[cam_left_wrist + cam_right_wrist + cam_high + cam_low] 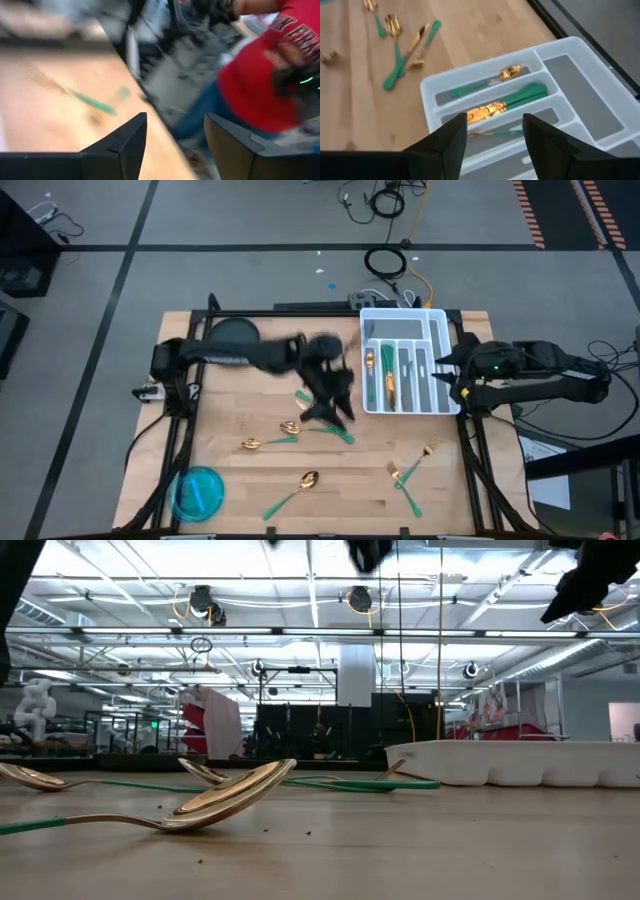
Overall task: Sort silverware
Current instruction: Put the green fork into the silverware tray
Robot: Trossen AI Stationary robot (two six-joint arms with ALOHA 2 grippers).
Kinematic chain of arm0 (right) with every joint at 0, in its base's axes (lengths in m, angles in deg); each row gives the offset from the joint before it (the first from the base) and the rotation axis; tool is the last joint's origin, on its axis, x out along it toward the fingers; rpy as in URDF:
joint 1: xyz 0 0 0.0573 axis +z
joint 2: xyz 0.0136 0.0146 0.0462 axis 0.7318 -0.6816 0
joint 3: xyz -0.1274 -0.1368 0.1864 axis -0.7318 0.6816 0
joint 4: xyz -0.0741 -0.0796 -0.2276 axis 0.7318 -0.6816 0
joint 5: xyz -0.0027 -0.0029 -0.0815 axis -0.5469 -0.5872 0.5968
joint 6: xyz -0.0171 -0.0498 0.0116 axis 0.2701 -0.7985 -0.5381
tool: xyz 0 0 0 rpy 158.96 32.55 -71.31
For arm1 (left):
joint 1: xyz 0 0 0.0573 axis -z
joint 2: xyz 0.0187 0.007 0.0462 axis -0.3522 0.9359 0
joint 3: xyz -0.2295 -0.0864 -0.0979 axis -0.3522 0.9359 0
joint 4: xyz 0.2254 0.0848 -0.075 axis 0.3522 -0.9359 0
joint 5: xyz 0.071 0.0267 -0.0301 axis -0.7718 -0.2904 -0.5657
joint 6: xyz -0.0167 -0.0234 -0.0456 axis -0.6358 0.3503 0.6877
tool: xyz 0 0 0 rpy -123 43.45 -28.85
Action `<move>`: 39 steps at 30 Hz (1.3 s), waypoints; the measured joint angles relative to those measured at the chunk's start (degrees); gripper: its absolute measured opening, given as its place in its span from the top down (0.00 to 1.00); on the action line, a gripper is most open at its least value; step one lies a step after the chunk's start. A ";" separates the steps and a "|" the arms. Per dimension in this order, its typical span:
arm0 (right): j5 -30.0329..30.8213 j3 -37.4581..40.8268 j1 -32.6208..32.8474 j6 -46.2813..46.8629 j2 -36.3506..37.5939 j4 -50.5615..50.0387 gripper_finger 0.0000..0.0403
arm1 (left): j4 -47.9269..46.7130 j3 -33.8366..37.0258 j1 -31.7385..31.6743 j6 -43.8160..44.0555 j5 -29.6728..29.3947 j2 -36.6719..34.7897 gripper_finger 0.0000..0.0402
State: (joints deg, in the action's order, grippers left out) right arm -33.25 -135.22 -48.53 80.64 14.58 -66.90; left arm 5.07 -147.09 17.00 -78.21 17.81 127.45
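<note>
Gold-headed, green-handled silverware lies loose on the wooden table: two spoons [288,427] [250,443], a third spoon [306,479] nearer the near edge, and two forks [400,472] [427,450]. More pieces lie in the white divided tray [440,320]: a spoon [510,72] in one slot and gold-headed pieces [487,111] in the slot beside it. My left gripper [335,402] [175,120] hangs open over mid-table, left of the tray, holding nothing. My right gripper [443,373] [495,120] is open above the tray's right side.
A blue bowl [197,492] sits at the near left corner. A person in a red shirt [270,85] stands beyond the table edge in the left wrist view. In the low view a spoon [230,795] lies close by, with the tray [520,762] behind it to the right.
</note>
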 joint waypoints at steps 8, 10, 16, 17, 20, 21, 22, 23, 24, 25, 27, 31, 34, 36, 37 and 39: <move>0.24 0.63 0.22 -0.85 1.41 4.49 0.54 | 65.66 23.17 1.67 53.25 1.19 -0.27 0.49; 0.35 0.63 0.22 -2.32 1.02 5.25 0.54 | 70.50 26.37 2.16 60.65 -2.92 -0.25 0.49; 0.45 0.63 0.22 -3.56 0.05 6.12 0.54 | 69.51 28.86 2.51 67.21 -13.78 -0.81 0.49; 0.42 0.63 0.22 -3.57 0.01 6.09 0.54 | 69.97 28.70 2.28 67.23 -14.14 -0.87 0.49; 0.35 0.63 0.22 -3.57 0.01 5.92 0.54 | 70.29 27.83 0.59 67.18 -14.64 -0.83 0.49; 0.33 0.63 0.22 -3.57 0.01 5.79 0.54 | 70.28 27.13 -0.23 67.03 -15.98 -0.81 0.49; 0.33 0.63 0.22 -3.54 0.01 5.62 0.54 | 70.06 26.45 -1.14 67.01 -17.79 -0.82 0.49; 0.29 0.63 0.22 -3.52 0.01 5.42 0.54 | 70.26 25.94 -2.08 66.69 -19.08 -0.84 0.49; 0.24 0.63 0.22 -3.52 0.01 5.31 0.54 | 71.09 25.47 -3.20 65.97 -19.40 -0.84 0.49; 0.24 0.63 0.22 -3.55 0.01 5.26 0.54 | 72.48 25.03 -4.32 65.41 -19.06 -0.82 0.49; 0.24 0.63 0.22 -3.82 0.03 5.26 0.54 | 74.27 23.23 -6.89 63.67 -19.08 -0.79 0.49; 0.23 0.63 0.22 -5.04 0.03 5.26 0.54 | 74.72 16.27 -13.85 55.61 -20.09 -0.81 0.49; -0.17 0.63 0.22 -4.44 0.02 5.26 0.54 | 80.61 9.77 -18.67 46.85 -20.11 -0.91 0.49; -2.34 0.63 0.22 -3.12 0.06 5.26 0.54 | 91.19 7.56 -21.14 45.58 -16.73 -3.27 0.49; -3.55 0.63 0.22 -2.57 0.06 5.28 0.54 | 96.62 7.40 -22.10 45.41 -14.41 -5.22 0.49; -5.00 0.63 0.27 -2.02 0.06 5.44 0.54 | 104.92 9.78 -24.16 47.74 -9.14 -10.97 0.50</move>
State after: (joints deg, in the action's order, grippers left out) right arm -38.25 -134.59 -48.26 78.63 14.64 -61.47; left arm 109.99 -137.32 -7.17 -30.47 8.67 116.48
